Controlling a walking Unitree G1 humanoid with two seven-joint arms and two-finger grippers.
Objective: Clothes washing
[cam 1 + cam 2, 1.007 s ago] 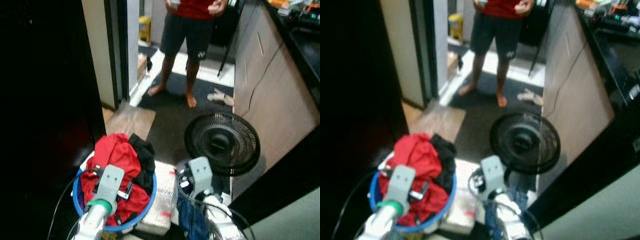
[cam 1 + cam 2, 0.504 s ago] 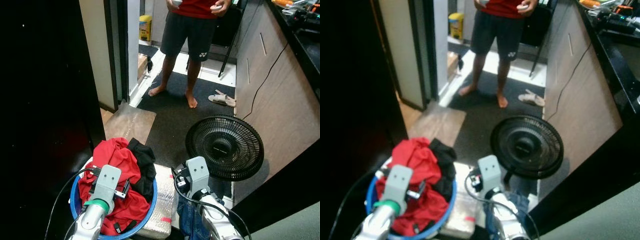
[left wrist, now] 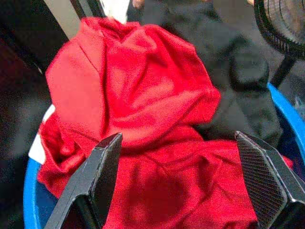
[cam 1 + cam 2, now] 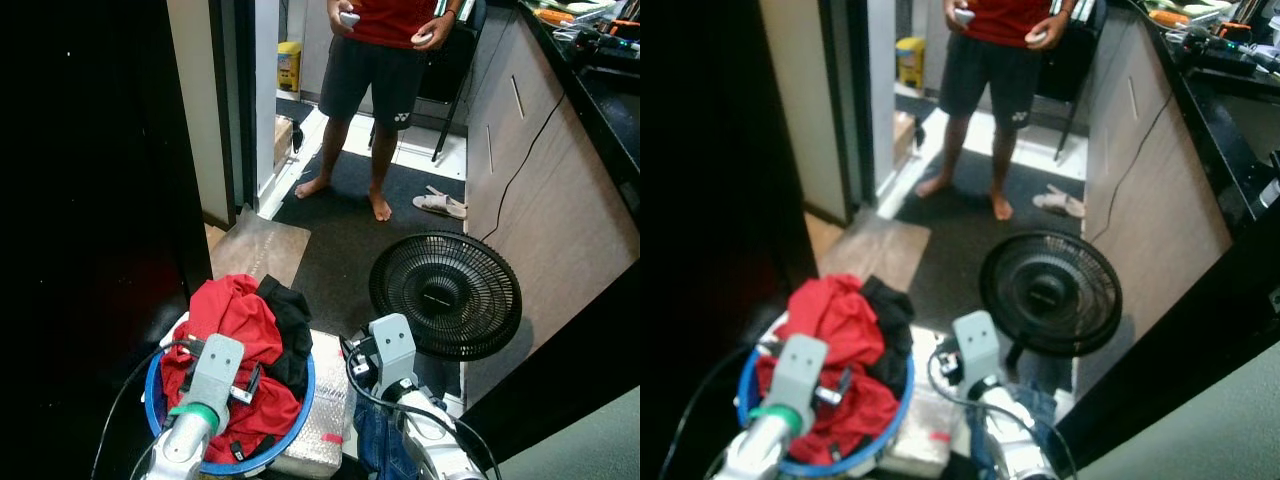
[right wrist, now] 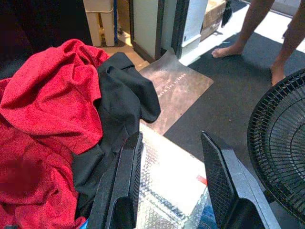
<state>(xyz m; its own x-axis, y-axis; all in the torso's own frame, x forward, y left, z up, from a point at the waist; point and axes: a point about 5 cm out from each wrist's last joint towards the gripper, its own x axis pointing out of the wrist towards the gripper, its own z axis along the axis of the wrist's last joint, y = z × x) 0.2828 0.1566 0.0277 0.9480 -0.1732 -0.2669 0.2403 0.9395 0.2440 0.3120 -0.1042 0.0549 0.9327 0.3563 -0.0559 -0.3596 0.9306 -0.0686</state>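
Observation:
A blue laundry basket (image 4: 300,395) sits low at my left, heaped with a red garment (image 4: 232,318) and a black garment (image 4: 290,330). My left gripper (image 3: 178,179) hovers just above the red cloth (image 3: 138,95), its two black fingers (image 3: 93,183) spread wide and holding nothing. The left wrist housing (image 4: 212,372) shows over the basket. My right gripper (image 5: 169,181) is open beside the basket, over a silver bubble-wrap sheet (image 5: 176,179). The right wrist housing (image 4: 390,350) stands next to a blue denim piece (image 4: 375,440).
A black floor fan (image 4: 445,295) stands close on the right. A barefoot person (image 4: 375,70) in dark shorts stands on the dark mat ahead, sandals (image 4: 440,205) nearby. A dark wall is on my left, a beige cabinet (image 4: 540,190) on my right.
The camera has shifted slightly and sharpened. Both grippers stay where they were over the basket and the bubble-wrap sheet.

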